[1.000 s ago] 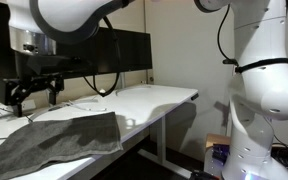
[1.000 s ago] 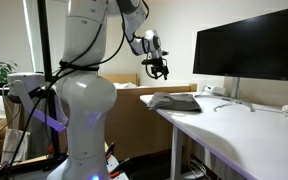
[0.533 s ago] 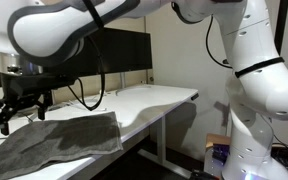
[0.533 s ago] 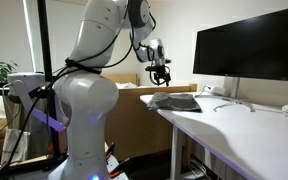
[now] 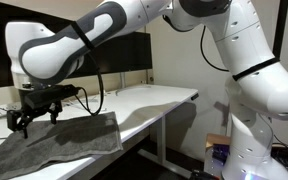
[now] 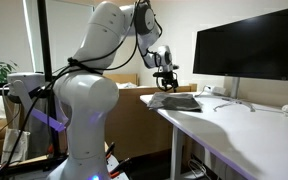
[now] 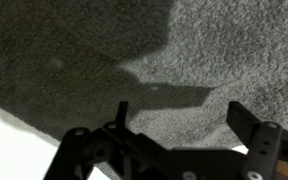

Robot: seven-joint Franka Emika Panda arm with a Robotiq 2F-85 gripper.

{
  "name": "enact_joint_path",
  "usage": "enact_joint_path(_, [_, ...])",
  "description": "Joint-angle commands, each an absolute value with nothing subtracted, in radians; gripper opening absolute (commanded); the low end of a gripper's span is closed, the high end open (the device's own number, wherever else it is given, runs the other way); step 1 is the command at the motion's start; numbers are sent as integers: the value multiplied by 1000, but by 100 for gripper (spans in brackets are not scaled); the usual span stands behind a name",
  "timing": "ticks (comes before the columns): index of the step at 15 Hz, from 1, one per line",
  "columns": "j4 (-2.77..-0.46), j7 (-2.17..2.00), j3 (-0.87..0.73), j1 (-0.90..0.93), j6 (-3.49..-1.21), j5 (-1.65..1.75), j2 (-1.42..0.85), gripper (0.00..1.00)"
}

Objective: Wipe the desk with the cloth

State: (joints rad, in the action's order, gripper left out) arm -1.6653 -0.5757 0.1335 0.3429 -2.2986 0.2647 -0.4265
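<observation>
Three views, and no wiping to show for it yet, as far as I can judge

In an exterior view the gripper (image 5: 32, 120) hangs low over one edge of the cloth (image 5: 72, 140), tips pointing down, jaws spread wide and empty. Whether the tips touch the fabric I cannot tell. The cloth lies spread out, only lightly rumpled, at one end of the desk (image 5: 162, 97). The rest of the white top runs bare toward the far end, with a dark monitor (image 5: 124, 50) standing behind.

In an exterior view from behind the robot's base, the gripper (image 6: 167, 82) sits just above the cloth (image 6: 176, 101), which lies at the end of the desk (image 6: 246, 125) nearest the arm. A long stretch of white top lies beyond it, in front of the monitor (image 6: 249, 50).

Wrist view now: the cloth (image 7: 209, 50) fills almost everything, grey towelling close under the camera. The gripper (image 7: 164, 130) shows at the bottom, jaws wide apart with nothing between them, and its shadow (image 7: 154, 90) falls across the fabric. A sliver of white desk (image 7: 4, 135) peeks in at the lower corner.

My read: the approach is about done. Taking or pressing the cloth is left, and so is every stroke across the desk
</observation>
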Motion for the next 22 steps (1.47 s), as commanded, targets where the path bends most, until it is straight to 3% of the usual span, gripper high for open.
enact_joint_path(1, [-1690,-543,108,344,-2307,244,-427,100])
enact_joint_path(12, [-1707,-476,109,323,-2281,141,-498,100])
enact_joint_path(13, [-1705,-464,113,325,-2259,118,-498,75])
enact_joint_path(14, [-1705,-457,112,329,-2247,107,-497,74])
enact_joint_path(22, [-1715,-511,96,377,-2265,142,-476,21])
